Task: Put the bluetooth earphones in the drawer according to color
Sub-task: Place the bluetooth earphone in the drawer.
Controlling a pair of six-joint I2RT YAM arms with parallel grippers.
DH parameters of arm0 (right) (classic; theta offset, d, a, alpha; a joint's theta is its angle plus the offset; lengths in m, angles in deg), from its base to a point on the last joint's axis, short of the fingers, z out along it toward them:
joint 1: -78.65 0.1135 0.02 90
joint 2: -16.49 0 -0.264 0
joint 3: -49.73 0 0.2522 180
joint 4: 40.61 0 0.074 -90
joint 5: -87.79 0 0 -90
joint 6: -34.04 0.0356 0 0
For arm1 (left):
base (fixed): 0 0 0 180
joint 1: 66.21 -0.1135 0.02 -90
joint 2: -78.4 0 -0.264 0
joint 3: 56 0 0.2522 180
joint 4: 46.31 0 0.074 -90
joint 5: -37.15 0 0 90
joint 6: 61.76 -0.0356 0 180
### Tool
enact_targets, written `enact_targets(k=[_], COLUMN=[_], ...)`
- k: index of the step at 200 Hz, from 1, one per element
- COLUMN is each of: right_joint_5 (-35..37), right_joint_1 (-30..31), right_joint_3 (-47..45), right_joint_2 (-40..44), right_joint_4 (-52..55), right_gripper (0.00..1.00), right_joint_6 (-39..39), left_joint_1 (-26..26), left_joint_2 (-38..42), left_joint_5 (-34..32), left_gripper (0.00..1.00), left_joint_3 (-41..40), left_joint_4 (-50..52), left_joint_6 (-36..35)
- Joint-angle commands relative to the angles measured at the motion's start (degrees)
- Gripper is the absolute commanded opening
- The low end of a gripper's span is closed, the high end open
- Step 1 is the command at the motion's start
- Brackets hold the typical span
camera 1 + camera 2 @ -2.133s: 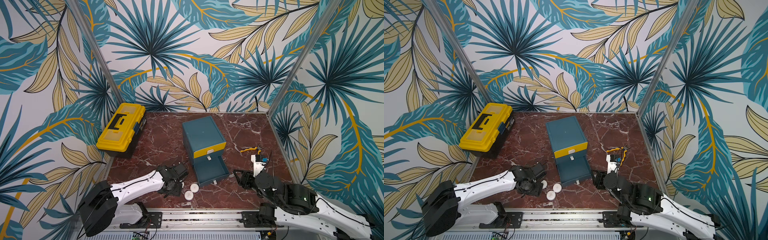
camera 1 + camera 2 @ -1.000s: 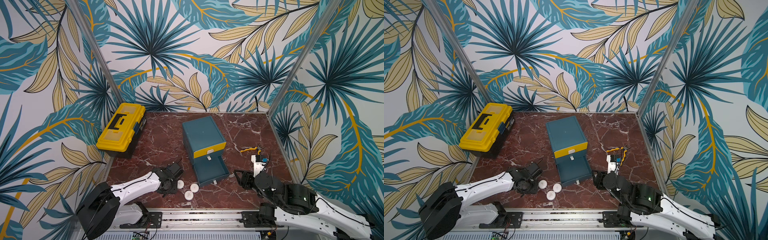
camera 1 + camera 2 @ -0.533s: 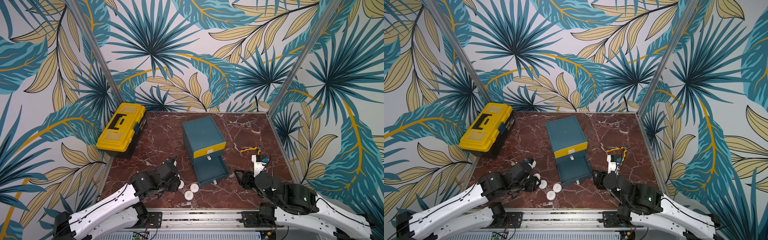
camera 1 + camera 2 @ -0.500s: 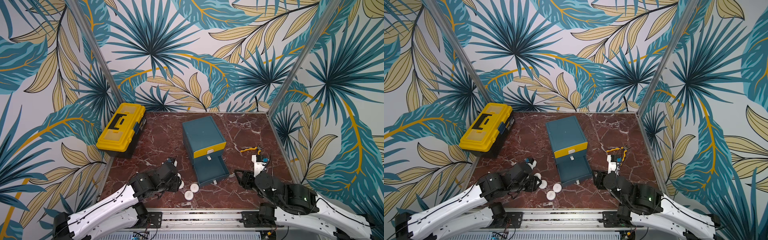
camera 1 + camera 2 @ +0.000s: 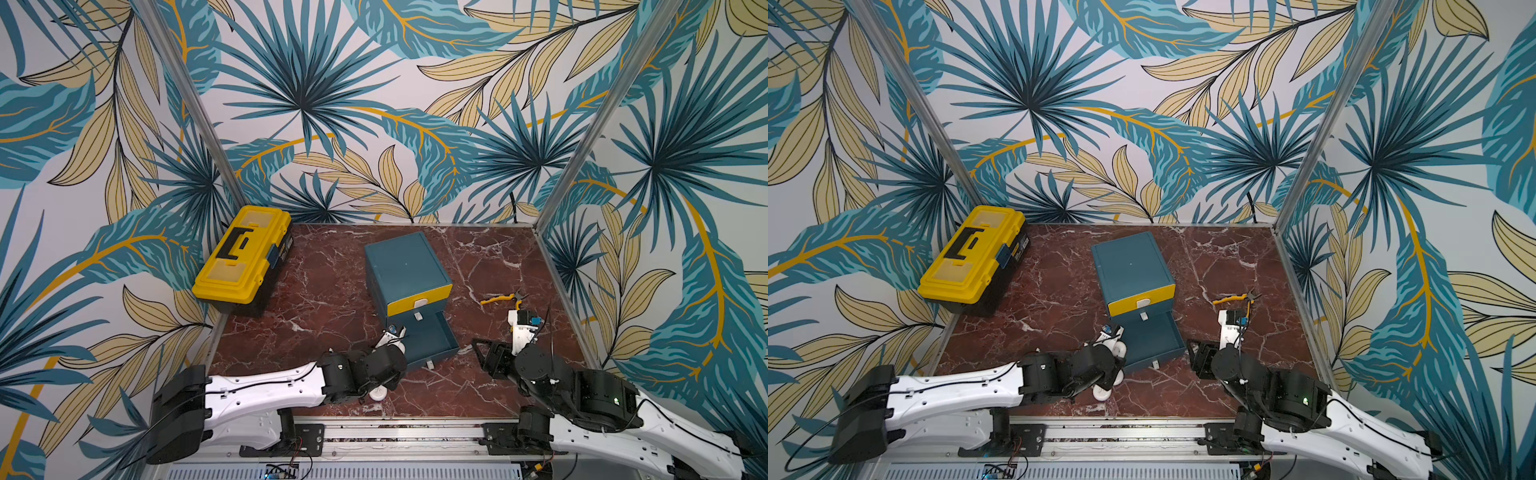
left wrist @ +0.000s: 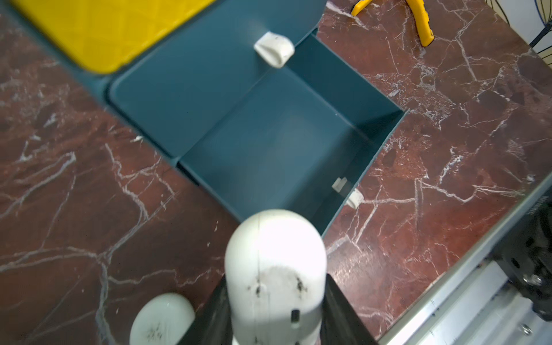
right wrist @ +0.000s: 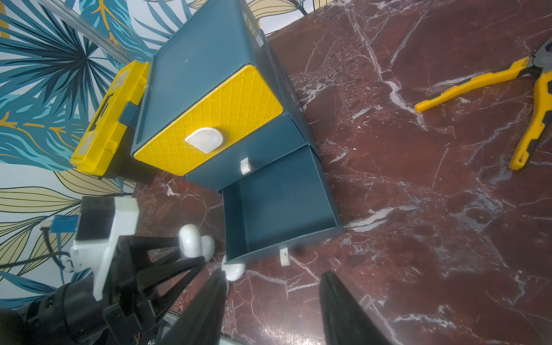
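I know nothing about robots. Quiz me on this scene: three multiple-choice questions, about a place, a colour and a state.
1. Where do the pliers lie?
A) in a drawer
B) on the toolbox
C) on the table, apart from the cabinet

2. What colour is the case in the left pincer?
A) white
B) lilac
C) peach

3. How is the bottom drawer?
A) shut
B) pulled out, nothing visible inside
C) pulled out, full

Answers: 1 C, they rest on bare marble; 2 A, it looks plainly white; 3 B, its floor shows bare teal.
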Motion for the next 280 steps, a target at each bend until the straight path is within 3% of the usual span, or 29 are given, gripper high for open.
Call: enact_targets(k=[1, 85, 135, 203, 280], right_joint_5=[1.31, 1.89, 2.41, 2.83, 2.99], right_joint_1=[0.16, 0.19, 0.20, 0.20, 0.16], right_joint_3=[-0.89, -1.27, -1.06, -1.23, -1.47], right_joint_2=[0.88, 3.56, 4.97, 5.88, 5.96], right_joint_4=[1.64, 3.72, 4.67, 5.61, 5.74], right_gripper=[0.56, 0.56, 0.56, 0.56, 0.56], right_joint_6=[0.32, 1.43, 1.59, 1.91, 2.18], left_joint_1=[0.95, 0.21, -2.08, -5.06, -5.19], left_joint_2=[-5.71, -24.57, -33.65, -38.84, -42.39], left_joint_5=[-6.06, -6.86, -2.27, 1.16, 4.52], left_gripper=[0.23, 0.23, 0.23, 0.24, 0.37], left_joint_3=[5.67, 21.42, 30.00, 36.11, 37.59], left_joint_4=[-8.55, -2.41, 1.64, 8.16, 9.72], left_joint_6=[-4.92, -13.04, -15.55, -17.04, -17.89])
